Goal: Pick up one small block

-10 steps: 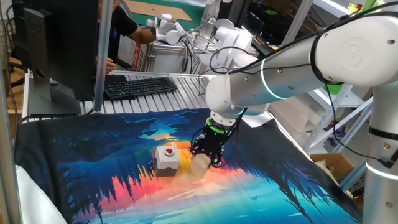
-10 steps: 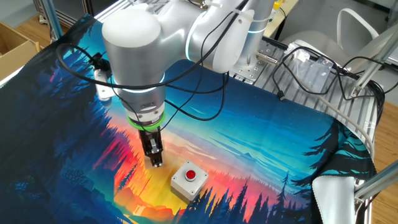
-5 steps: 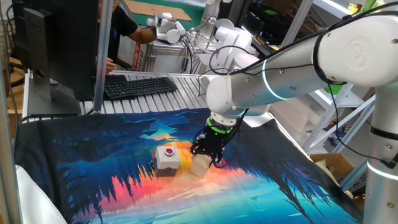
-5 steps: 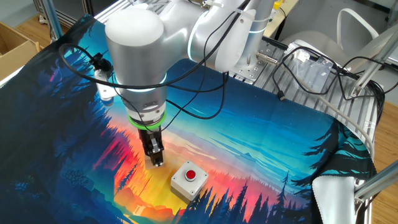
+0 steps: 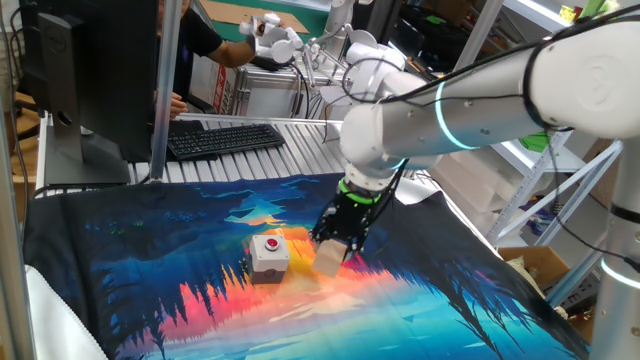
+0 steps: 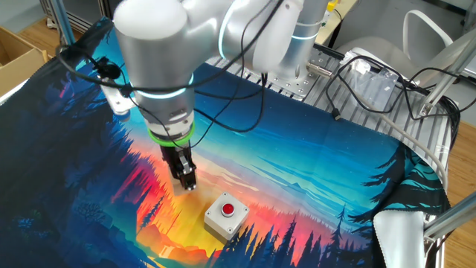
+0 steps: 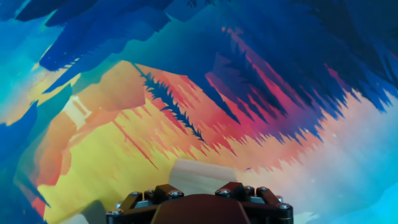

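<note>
**Inspector:** Just right of the grey button box (image 5: 268, 256), on the orange patch of the printed cloth (image 5: 150, 250), the gripper (image 5: 334, 251) stands higher than it did a second ago. The arm has risen and swung a little toward the far side of the table.

**Assistant:** And the small block (image 5: 329, 260)?

**Inspector:** It has come up with the fingers. A second ago it sat low on the cloth beside the box; now the tan cube hangs at the fingertips, and from this side it appears clear of the cloth, though the gap beneath it is hard to confirm. In the hand view the small block (image 7: 200, 175) shows directly ahead of the finger mounts, with the cloth well behind it.

**Assistant:** So the claw is clenched on it?

**Inspector:** Grasping the block, in my judgement; it travels with the fingers. From the other fixed view the gripper (image 6: 189, 183) hides the cube only partly, and it shows at the fingers there too. The button box (image 6: 226, 215) has not shifted.

**Assistant:** Meaning for the task?

**Inspector:** The lift looks under way. The grip seems to sit near the cube's top, so a slip remains possible.
</note>
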`<state>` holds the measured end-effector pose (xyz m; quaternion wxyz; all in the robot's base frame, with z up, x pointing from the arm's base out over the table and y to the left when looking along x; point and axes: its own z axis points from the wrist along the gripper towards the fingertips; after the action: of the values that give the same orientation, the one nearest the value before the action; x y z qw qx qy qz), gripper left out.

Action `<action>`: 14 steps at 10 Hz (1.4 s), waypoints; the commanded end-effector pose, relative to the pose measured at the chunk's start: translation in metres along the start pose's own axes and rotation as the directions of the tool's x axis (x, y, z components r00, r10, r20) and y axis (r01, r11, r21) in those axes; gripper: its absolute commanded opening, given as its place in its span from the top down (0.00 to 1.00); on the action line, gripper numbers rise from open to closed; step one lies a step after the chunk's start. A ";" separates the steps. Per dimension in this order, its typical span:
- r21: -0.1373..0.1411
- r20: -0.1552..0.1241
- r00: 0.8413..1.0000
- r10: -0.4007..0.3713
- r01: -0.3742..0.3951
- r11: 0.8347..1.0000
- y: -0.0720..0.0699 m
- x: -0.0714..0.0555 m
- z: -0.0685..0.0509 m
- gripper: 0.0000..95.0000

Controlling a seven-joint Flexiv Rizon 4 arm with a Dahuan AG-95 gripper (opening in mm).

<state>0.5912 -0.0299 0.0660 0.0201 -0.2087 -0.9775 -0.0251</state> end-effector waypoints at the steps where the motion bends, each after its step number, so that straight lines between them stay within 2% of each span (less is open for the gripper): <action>1: 0.004 -0.014 0.995 -0.101 0.101 0.995 -0.006 0.003 -0.021 1.00; 3: 0.003 -0.019 0.987 -0.157 0.157 0.988 -0.012 0.008 -0.037 1.00; 4: 0.004 -0.020 0.984 -0.175 0.175 0.985 -0.013 0.009 -0.039 1.00; 5: 0.005 -0.023 0.971 -0.240 0.240 0.971 -0.016 0.011 -0.046 1.00; 6: 0.003 -0.027 0.950 -0.312 0.312 0.950 -0.021 0.014 -0.054 1.00; 8: 0.001 -0.028 0.917 -0.398 0.399 0.917 -0.026 0.018 -0.063 1.00; 9: 0.002 -0.030 0.882 -0.470 0.471 0.882 -0.031 0.021 -0.068 1.00; 10: 0.005 -0.032 0.873 -0.487 0.488 0.873 -0.032 0.022 -0.070 1.00; 11: 0.011 -0.035 0.854 -0.520 0.520 0.854 -0.035 0.024 -0.074 1.00; 12: 0.032 -0.039 0.827 -0.561 0.562 0.826 -0.038 0.026 -0.078 1.00; 13: 0.038 -0.041 0.815 -0.578 0.580 0.814 -0.039 0.027 -0.079 1.00; 14: 0.052 -0.043 0.796 -0.604 0.605 0.794 -0.043 0.029 -0.083 1.00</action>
<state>0.5537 -0.0589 0.1439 0.0293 0.0914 -0.9953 -0.0094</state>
